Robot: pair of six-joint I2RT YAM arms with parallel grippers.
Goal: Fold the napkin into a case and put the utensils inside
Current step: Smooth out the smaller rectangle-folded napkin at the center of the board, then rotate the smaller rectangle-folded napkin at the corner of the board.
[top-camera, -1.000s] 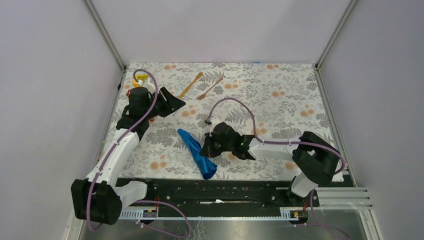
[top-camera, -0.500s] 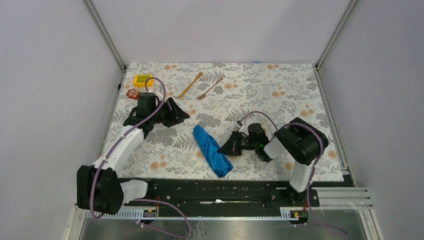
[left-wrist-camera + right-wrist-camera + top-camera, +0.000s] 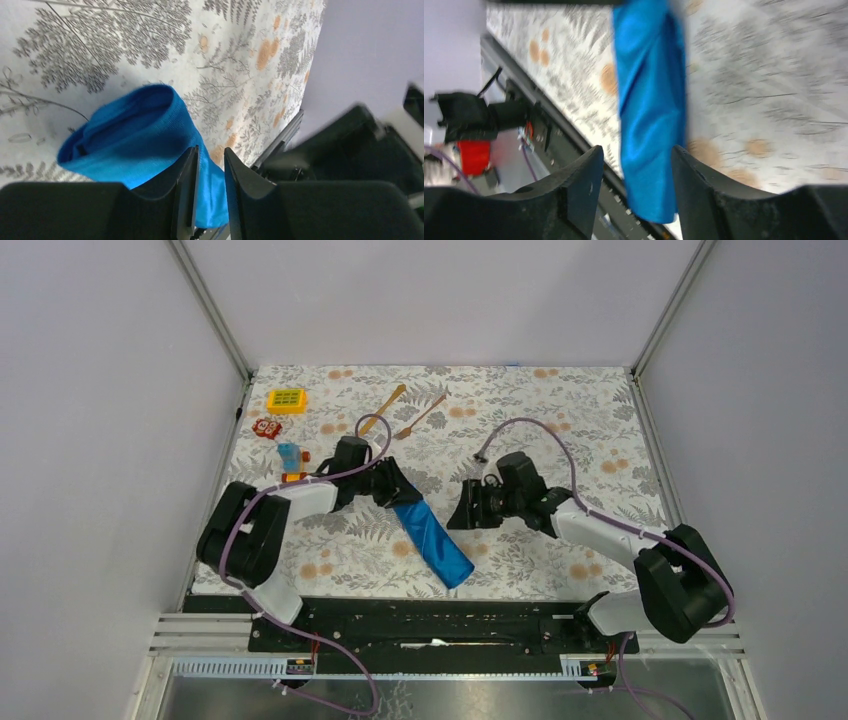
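**Overhead view.** We see the napkin (image 3: 432,540) lying folded as a long narrow strip on the flower-patterned surface (image 3: 580,440). It runs aslant, its far end more to the left and its near end more to the right, close to the surface's near edge.

**Left arm.** The left fingers (image 3: 399,494) sit over the napkin's far end. In the left wrist view they stand narrow, with only a slim gap, and blue cloth shows inside that gap. We cannot tell whether they pinch the cloth or merely hang above it. Beside them the napkin's end (image 3: 125,135) lies loosely open, its folded layers curling like a flattened tube.

**Right arm.** The right fingers (image 3: 458,508) are to the right of the napkin's middle, near it but apart from it. The right wrist view, which is blurred, shows them spread wide and holding nothing, and the napkin (image 3: 649,100) lies ahead of them on the surface.

**Utensils.** The wooden knife (image 3: 382,410) and the wooden fork (image 3: 420,417) lie beyond the napkin's far end, well apart from it. They are side by side without touching and slant the same way.

**Other objects.** To the left of the napkin's far end stands a blue-and-orange toy (image 3: 290,458). Farther left and beyond it lie a red toy (image 3: 266,427) and a yellow block (image 3: 286,400).
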